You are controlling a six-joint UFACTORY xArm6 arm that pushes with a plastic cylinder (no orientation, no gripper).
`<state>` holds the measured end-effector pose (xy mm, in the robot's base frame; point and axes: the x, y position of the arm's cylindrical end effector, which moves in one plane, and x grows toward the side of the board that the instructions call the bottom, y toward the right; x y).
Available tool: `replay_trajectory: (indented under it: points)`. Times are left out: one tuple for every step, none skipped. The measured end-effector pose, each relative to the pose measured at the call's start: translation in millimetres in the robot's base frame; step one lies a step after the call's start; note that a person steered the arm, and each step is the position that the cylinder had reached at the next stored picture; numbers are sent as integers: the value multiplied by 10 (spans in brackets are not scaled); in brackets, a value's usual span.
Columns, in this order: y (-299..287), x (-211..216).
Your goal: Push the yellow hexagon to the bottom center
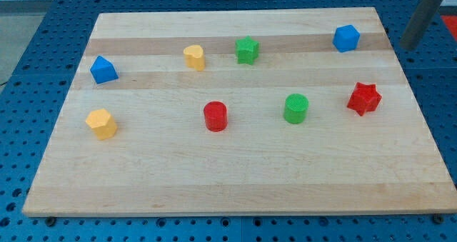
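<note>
The rod's tip (410, 48) hangs off the surface (235, 192), touching nothing, far right of the yellow hexagon (101, 123): light, hard, slippery; push its upper-left face.

wooden board (235, 178), eight coloured blocks scattered on top

The straight dark grey rod enters at the view's top right corner, slightly tilted; its tip (409, 48) is beside the edge.

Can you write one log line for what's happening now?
tip: top right, off board | yellow hexagon: left, untouched | goal: bottom center
</note>
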<state>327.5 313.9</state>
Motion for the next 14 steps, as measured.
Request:
replay_trajectory:
  points:
    - [-99, 24]
    - [-283, 24]
    - [-963, 37]
    - [-1630, 219]
    - [-2104, 715]
    - [-2607, 824]
    - [-3105, 824]
    - [-3589, 824]
    - [-4238, 824]
    - [-4780, 943]
    - [-4914, 1306]
    - [-4914, 1439]
    - [-4921, 1308]
    - [-5178, 1080]
